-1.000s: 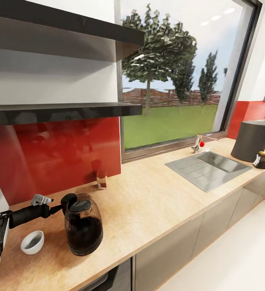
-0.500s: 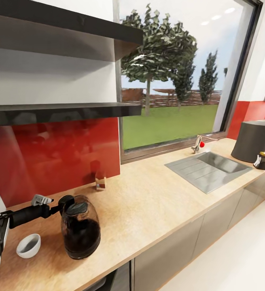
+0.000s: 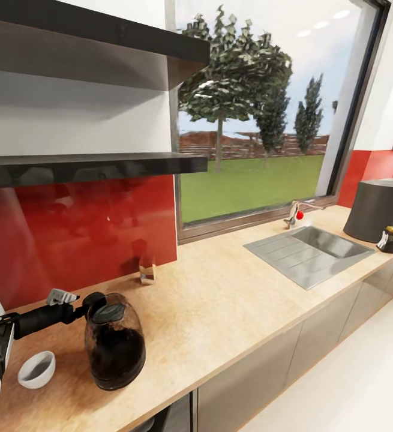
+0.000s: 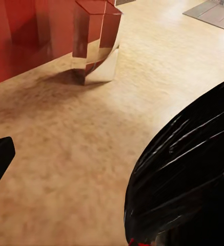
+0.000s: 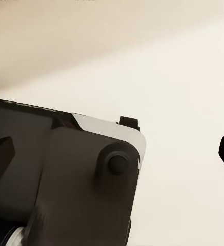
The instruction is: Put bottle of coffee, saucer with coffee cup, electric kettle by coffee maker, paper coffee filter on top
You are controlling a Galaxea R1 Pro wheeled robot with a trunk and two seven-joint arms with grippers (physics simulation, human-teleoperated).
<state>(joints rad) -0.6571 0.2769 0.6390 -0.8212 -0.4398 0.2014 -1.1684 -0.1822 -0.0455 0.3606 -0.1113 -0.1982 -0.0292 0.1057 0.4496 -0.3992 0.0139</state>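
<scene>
Kettle: on tabletop; handle at left gripper, not gripped
Coffee maker: far right along tabletop
Right gripper: fingertips spread

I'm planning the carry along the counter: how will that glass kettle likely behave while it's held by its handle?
The electric kettle is rounded glass, so probably fragile against knocks. It looks large beside the white cup, so likely hefty. The left gripper is at the black handle on one side, so the body may swing or tilt when lifted. Its black base looks broad, so it should stand steady on the countertop.
</scene>
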